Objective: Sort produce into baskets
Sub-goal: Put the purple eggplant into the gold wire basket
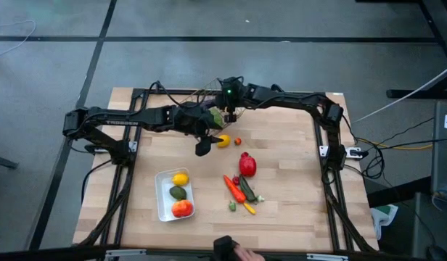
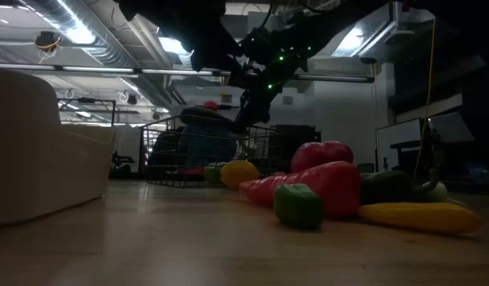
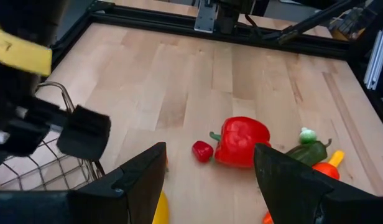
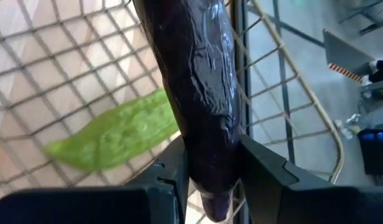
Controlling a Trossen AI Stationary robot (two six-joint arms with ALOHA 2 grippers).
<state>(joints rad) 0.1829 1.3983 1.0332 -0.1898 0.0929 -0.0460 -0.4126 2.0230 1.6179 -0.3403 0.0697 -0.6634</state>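
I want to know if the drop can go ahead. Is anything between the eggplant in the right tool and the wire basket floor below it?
Nothing visible blocks it. The right tool holds the eggplant over the wire basket; only a green piece lies on the mesh to one side.

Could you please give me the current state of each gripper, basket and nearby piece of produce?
Right gripper: shut on the eggplant, above the wire basket.
Left gripper: open, empty, over the table.
Wire basket: holds a green piece.
White tray: holds three pieces.
Red pepper: lying on the table, untouched.
Lemon: on the table beside the left gripper.
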